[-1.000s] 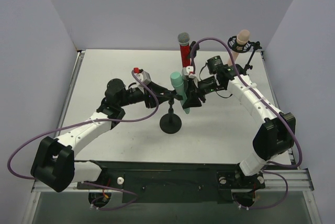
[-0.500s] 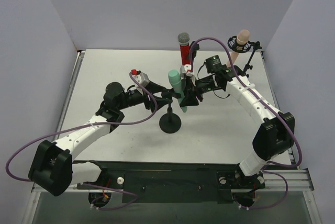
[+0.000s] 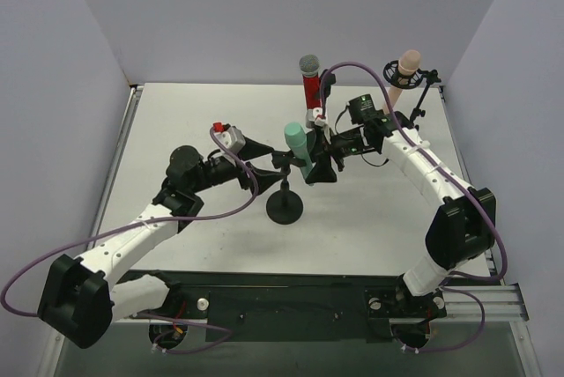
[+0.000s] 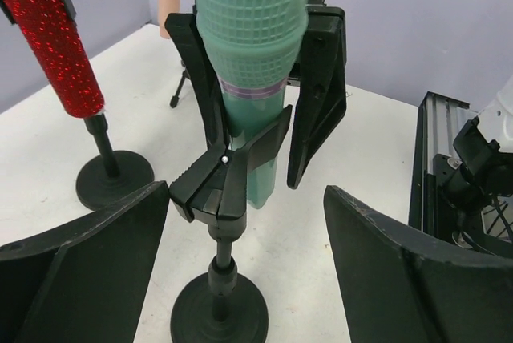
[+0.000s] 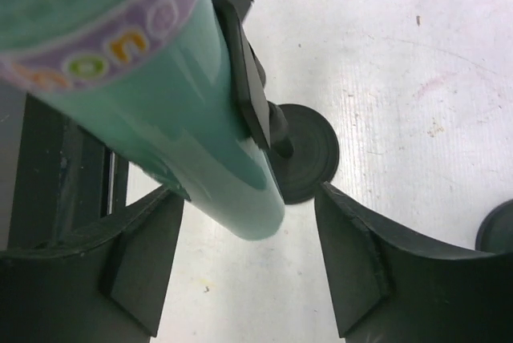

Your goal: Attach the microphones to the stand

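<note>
- Opening around the mint green microphone (image 4: 250, 62): right claw (image 3: 313, 170), flanking the barrel on both sides.
- Near upright long axis, head up, tail end down at the stand clip (image 4: 220, 187), above the counter (image 3: 176, 113); cannot tell whether seated.
- Released and holding nothing: left claw (image 4: 244, 199), spread either side of that clip, facing it head-on.
- Likely calls for pressing the barrel down into the clip.

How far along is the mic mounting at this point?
Done: red mic and pink mic are mounted at the back. In hand: green mic appears seated in the clip of the middle stand, right gripper opening around it, left gripper open. Left: release, withdraw.
</note>
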You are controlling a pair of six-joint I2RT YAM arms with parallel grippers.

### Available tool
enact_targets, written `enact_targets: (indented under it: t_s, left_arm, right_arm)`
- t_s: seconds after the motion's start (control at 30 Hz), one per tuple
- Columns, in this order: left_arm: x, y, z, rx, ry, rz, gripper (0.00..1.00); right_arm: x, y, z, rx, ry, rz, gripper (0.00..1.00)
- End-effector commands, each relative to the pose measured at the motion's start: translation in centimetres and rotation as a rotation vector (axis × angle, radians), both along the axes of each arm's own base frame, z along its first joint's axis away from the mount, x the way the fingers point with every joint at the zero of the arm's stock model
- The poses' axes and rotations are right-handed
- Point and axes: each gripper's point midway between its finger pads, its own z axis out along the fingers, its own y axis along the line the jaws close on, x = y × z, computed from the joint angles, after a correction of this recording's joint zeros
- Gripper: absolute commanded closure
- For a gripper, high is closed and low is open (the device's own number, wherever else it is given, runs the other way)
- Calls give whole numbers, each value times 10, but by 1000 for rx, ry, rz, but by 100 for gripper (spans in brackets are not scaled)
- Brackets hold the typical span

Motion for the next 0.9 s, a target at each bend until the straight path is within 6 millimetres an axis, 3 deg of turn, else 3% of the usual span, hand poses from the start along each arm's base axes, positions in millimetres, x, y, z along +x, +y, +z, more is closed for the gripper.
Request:
enact_targets:
  t_s: [0.0, 0.13, 0.17, 0.27, 0.3, 0.37, 0.43, 0.53, 0.67, 0.8, 0.87]
  left_arm:
    - [-2, 14, 15, -20, -65, 81, 11]
    - [-11, 24, 16, -40, -92, 114, 10]
    - [-12, 27, 13, -40, -89, 127, 10]
    - [-15, 40, -6, -54, -57, 196, 9]
    - [-13, 44, -4, -81, -64, 228, 9]
    - [-15, 50, -27, -95, -27, 264, 9]
    - [-14, 53, -35, -95, -27, 288, 9]
    - [-8, 47, -50, -43, -37, 303, 10]
    - [-8, 21, -73, 65, -124, 277, 12]
    - [-3, 2, -87, 126, -224, 243, 15]
    - [3, -2, -87, 123, -232, 251, 16]
  right_arm:
    - [0, -11, 6, 13, 21, -40, 32]
    - [1, -22, 13, 18, 18, -71, 23]
    - [2, -27, 15, 17, 1, -77, 8]
    - [0, -42, 23, 1, -10, -111, 5]
    - [1, -49, 28, -5, -21, -132, 5]
    - [0, -61, 37, -30, -40, -162, 5]
    - [-3, -71, 45, -54, -49, -193, 5]
    - [-12, -79, 58, -72, -91, -223, 5]
    - [-34, -85, 59, -60, -96, -235, 5]
    - [-57, -90, 43, -40, -59, -244, 3]
    - [-56, -96, 34, -32, -81, -270, 1]
